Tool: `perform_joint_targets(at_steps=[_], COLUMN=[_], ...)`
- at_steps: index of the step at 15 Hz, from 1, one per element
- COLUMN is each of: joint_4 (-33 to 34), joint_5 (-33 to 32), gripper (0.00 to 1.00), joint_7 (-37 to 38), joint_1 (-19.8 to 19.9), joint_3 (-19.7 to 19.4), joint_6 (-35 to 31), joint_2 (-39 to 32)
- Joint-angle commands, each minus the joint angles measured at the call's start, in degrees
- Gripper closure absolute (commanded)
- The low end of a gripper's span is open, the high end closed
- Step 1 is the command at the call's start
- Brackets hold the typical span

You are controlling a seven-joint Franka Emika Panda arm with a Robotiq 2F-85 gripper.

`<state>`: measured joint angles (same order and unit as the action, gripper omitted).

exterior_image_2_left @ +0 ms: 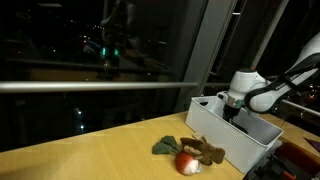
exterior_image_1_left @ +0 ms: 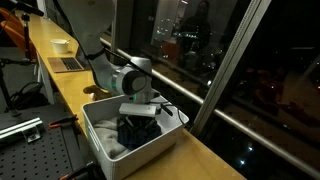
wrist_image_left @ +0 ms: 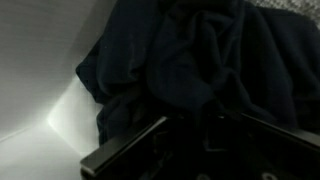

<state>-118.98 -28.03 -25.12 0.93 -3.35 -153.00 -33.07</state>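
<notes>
Your gripper (exterior_image_1_left: 136,116) is deep in the white plastic bin (exterior_image_1_left: 100,140), whose walls bunch the crumpled navy cloth (wrist_image_left: 190,60) at 12 o'clock. Too dark to tell if it's pinching fabric.

White bin (exterior_image_1_left: 100,140): its walls stand on all four sides of the gripper (exterior_image_1_left: 138,112); the top is open, so the only free way is straight up.

Wrist view: dark cloth (wrist_image_left: 190,60) is heaped across the upper centre and right. A strip of bare white bin wall shows at the left of frame.

Window rail (exterior_image_1_left: 190,100) runs close behind the bin, right of centre, and blocks that side.

Counter (exterior_image_2_left: 80,160) is bare at lower left of an exterior view, giving open room there.

Plush toy (exterior_image_2_left: 205,150) and red fruit (exterior_image_2_left: 187,162) lie just beside the bin's outer wall, lower centre.

Laptop (exterior_image_1_left: 68,64) and bowl (exterior_image_1_left: 61,45) sit close together, upper left.
</notes>
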Motion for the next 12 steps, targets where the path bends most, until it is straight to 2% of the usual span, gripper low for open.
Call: perform_joint_targets(at_steps=[1, 2, 7, 10, 12], joint_4=[-8.65, -10.72, -15.03, -14.72, -11.64], joint_5=[-0.57, -0.91, -3.81, -5.92, -6.07], gripper=[1.0, 0.97, 0.97, 0.97, 0.97], joint_7=[2.52, 3.28, 5.94, 6.88, 6.56], joint_1=[-0.91, -1.54, -4.06, -5.1, -6.22], joint_3=[-0.13, -0.12, 0.54, 3.12, 6.11], joint_6=[-0.34, 0.14, 4.38, 10.63, 17.08], joint_2=[11.32, 14.98, 29.82, 38.26, 41.76])
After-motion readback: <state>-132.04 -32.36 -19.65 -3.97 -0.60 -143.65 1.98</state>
